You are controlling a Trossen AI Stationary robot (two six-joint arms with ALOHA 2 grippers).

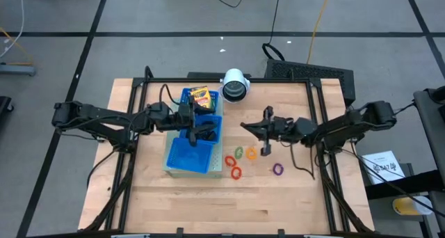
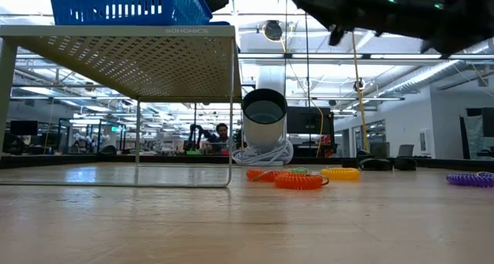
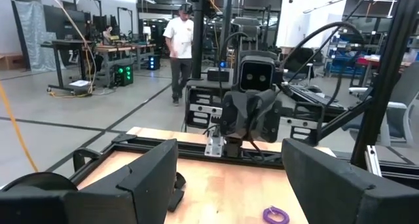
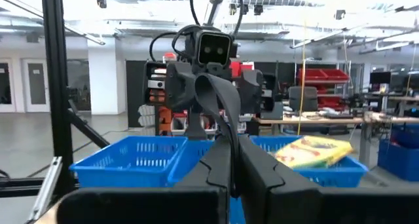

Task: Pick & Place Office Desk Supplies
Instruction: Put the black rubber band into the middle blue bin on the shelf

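A yellow-and-green crayon box [image 1: 200,96] lies in the far compartment of the blue tray [image 1: 188,154], which stands on a white perforated shelf [image 2: 139,55]. Thin rings lie flat on the table right of it: red [image 1: 229,160], green [image 1: 238,152], orange [image 1: 251,152], purple [image 1: 278,169]. A small black clip [image 1: 264,151] rests beside the orange ring. My left gripper [image 1: 205,127] hovers open over the tray, nothing between its fingers [image 3: 150,178]. My right gripper [image 1: 245,125] hangs shut above the table, right of the tray, pointing at it. My right gripper [image 4: 229,175] is shut, well above the table. In the right wrist view a narrow dark strip [image 4: 213,106] rises from its fingertips. I cannot tell whether this is a thing held there or part of the left arm behind it.
A white round cylinder [image 1: 235,85] with a dark centre stands at the table's far edge, beside the tray. A black frame [image 1: 316,113] borders the table. A second reddish ring [image 1: 235,172] lies nearer the front. Bare wood spreads along the near side [image 1: 229,203].
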